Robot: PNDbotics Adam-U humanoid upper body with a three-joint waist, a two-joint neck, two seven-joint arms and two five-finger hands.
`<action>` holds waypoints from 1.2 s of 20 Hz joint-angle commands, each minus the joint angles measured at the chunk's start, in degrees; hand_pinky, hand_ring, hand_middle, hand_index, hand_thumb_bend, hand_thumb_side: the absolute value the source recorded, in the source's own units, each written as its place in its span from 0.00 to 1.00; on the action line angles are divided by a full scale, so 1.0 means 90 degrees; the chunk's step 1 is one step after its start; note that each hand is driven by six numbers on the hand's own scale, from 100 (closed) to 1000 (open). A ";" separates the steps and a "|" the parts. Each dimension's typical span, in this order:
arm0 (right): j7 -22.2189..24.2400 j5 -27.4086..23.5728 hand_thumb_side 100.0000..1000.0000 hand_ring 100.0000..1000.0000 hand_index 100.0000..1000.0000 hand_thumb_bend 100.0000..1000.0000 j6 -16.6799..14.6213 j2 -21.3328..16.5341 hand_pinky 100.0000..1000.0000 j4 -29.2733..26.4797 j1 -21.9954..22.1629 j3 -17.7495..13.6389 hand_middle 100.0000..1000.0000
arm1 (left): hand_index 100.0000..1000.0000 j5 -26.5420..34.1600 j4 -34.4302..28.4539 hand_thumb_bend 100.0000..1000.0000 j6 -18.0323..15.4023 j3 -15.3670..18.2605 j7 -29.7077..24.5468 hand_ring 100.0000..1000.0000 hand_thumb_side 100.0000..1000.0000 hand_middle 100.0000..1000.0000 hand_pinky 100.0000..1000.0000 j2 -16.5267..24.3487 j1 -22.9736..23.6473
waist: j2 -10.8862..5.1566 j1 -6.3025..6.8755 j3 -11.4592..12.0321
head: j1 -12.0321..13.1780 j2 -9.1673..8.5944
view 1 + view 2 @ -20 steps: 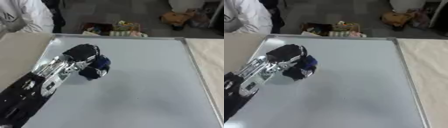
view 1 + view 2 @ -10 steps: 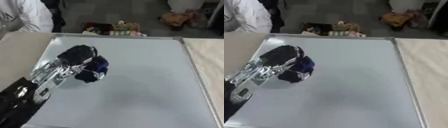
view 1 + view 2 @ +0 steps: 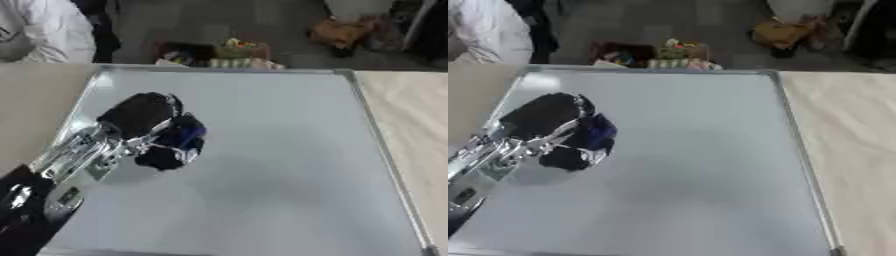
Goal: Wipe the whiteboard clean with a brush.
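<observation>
A pale wooden table [image 3: 411,125] carries the whiteboard [image 3: 280,175] filling the frame. At centre left, the left hand [image 3: 131,125] has its fingers curled around a dark blue brush [image 3: 179,142] held above the board.

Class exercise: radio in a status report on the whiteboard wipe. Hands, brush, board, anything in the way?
Left hand curled on the blue brush, raised above the whiteboard, left side. Right hand not in view. No marks visible on board. Nothing in the way.

A lab-like workroom: white-coated person [image 3: 44,30] at the table's [image 3: 411,115] far edge, cluttered floor beyond.
</observation>
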 commanded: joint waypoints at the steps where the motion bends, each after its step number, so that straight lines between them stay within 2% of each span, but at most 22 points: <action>1: -0.0015 -0.0033 1.00 0.77 0.85 0.00 0.0020 -0.0174 0.81 -0.0106 -0.0040 -0.0048 0.76 | 0.39 0.0119 -0.0205 0.00 -0.0176 -0.0040 -0.0022 0.39 0.60 0.31 0.20 0.0209 -0.0067 | -0.0172 -0.0001 -0.0018 | -0.0029 -0.0003; 13: -0.0011 -0.0029 1.00 0.77 0.85 0.00 0.0022 -0.0153 0.81 -0.0106 -0.0028 -0.0046 0.75 | 0.39 0.0656 -0.0370 0.00 -0.0723 -0.0476 -0.0733 0.39 0.60 0.31 0.21 0.0246 -0.0164 | -0.0145 -0.0010 -0.0057 | 0.0033 -0.0011; 24: -0.0007 -0.0029 1.00 0.77 0.85 0.00 0.0025 -0.0150 0.81 -0.0106 -0.0032 -0.0043 0.75 | 0.39 0.0881 -0.0253 0.00 -0.1068 -0.0839 -0.1048 0.40 0.61 0.32 0.23 0.0348 -0.0135 | -0.0126 -0.0012 -0.0101 | 0.0051 0.0014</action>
